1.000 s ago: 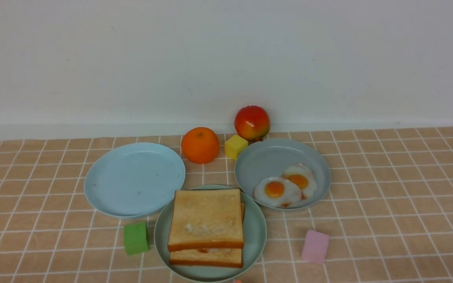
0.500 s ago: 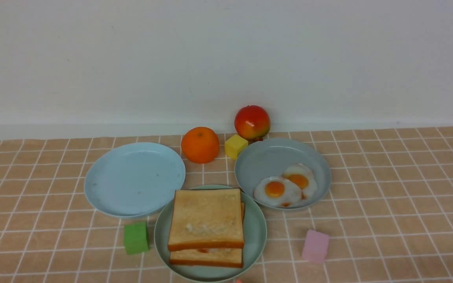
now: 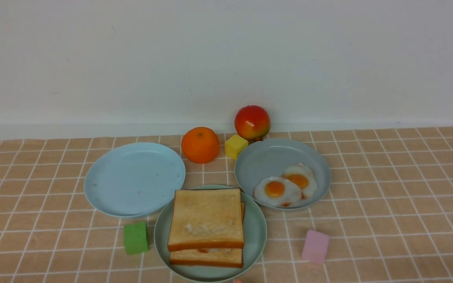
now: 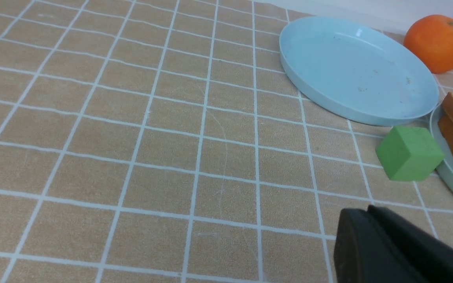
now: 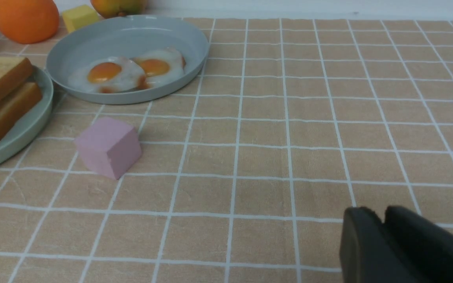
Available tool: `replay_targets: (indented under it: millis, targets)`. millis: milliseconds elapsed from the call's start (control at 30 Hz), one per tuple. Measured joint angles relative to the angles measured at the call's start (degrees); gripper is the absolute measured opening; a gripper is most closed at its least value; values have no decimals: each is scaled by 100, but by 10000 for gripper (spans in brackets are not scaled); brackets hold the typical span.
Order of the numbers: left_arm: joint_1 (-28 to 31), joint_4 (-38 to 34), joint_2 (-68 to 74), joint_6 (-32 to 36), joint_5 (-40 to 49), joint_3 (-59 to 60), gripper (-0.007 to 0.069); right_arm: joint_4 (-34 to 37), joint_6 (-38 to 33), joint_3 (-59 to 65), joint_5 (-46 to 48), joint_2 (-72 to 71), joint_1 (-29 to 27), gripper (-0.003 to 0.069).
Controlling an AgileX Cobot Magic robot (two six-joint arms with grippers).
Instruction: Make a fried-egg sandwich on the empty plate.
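Nearest the robot, both arms hang low over bare bench (image 4: 132, 157), outside the front view. Left end effector (image 4: 372, 220): fingers look pressed together, nothing between them, so clenched and empty. Right end effector (image 5: 382, 222): a thin slit between the fingers, nothing held; can't tell if it counts as released or clenched.

Next out, the mint-green plate (image 3: 256, 232) at front centre carries the sandwich: top toast (image 3: 206, 218) stacked on bottom toast (image 3: 207, 257), a sliver of orange-red showing between them at the front edge, likely the egg. Stack looks built, top slice shifted slightly back of the lower. Green cube (image 3: 136, 237) sits just beside the plate's left rim, pink cube (image 3: 315, 246) near its right.

Further back, sky-blue plate (image 3: 134, 179) is bare; grey-blue plate (image 3: 273, 157) holds two fried eggs (image 3: 285, 186), overlapping. Farthest: orange (image 3: 200, 144), yellow cube (image 3: 235, 146), red-yellow fruit (image 3: 252, 122) by the wall.

Risks, my read: any re-grasp could slide the offset top slice off or drag the egg out; a low sweep could knock a cube into the plate rim; grabbing the overlapping spare eggs could lift both.
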Motion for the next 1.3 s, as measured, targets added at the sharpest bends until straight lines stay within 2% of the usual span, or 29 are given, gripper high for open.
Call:
replay_targets:
  millis: [1300]
  targets:
    - [0,0,0,0,0,0,71,0,73,0,0,0,0,148]
